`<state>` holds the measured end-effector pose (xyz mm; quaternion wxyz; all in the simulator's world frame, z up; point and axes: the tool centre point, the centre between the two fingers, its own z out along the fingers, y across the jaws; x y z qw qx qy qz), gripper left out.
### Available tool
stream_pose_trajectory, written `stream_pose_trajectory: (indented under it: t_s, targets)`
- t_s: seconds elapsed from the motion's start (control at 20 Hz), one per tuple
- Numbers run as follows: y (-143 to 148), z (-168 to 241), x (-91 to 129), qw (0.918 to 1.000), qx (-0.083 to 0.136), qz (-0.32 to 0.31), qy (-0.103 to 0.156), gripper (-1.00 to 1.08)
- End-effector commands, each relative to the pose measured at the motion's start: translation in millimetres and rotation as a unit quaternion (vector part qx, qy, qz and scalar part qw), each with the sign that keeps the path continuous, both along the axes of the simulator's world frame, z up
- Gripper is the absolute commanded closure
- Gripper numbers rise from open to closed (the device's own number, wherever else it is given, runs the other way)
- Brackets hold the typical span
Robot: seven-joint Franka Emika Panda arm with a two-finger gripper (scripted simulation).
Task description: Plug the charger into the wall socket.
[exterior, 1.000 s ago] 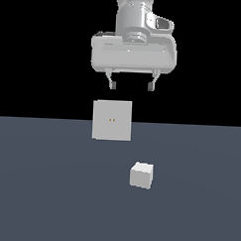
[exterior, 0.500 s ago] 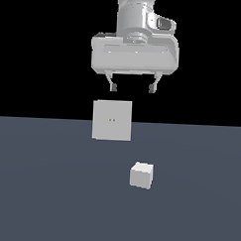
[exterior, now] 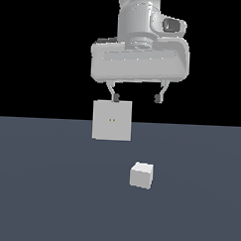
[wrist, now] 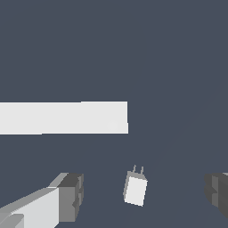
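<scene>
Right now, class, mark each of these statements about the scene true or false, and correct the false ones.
1. The hand grips the charger. False: its fingers are spread and empty, high above the charger.
2. The charger lies on the floor, apart from the wall socket. True.
3. In the exterior view, the charger sits on the socket's left. False: it sits to its right, nearer the camera.
4. The wrist view shows two prongs on the charger. True.
5. The socket lies flat. False: it stands upright.

A flat dark blue-grey floor carries everything. A small white charger lies on it, its two prongs visible in the wrist view. The upright light-grey wall socket stands apart from the charger, towards the exterior view's left.
</scene>
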<state>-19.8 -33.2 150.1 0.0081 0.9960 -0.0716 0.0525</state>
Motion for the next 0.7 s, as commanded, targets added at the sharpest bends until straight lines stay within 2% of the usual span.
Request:
stream_pose_trajectory:
  t_s: [0.0,0.65]
  targets:
    - [-2,-11,-11,0.9998,-0.001,-0.016,-0.007,-0.92]
    - [-7,-68,-56,0.9948,-0.007,-0.092,-0.044,-0.92]
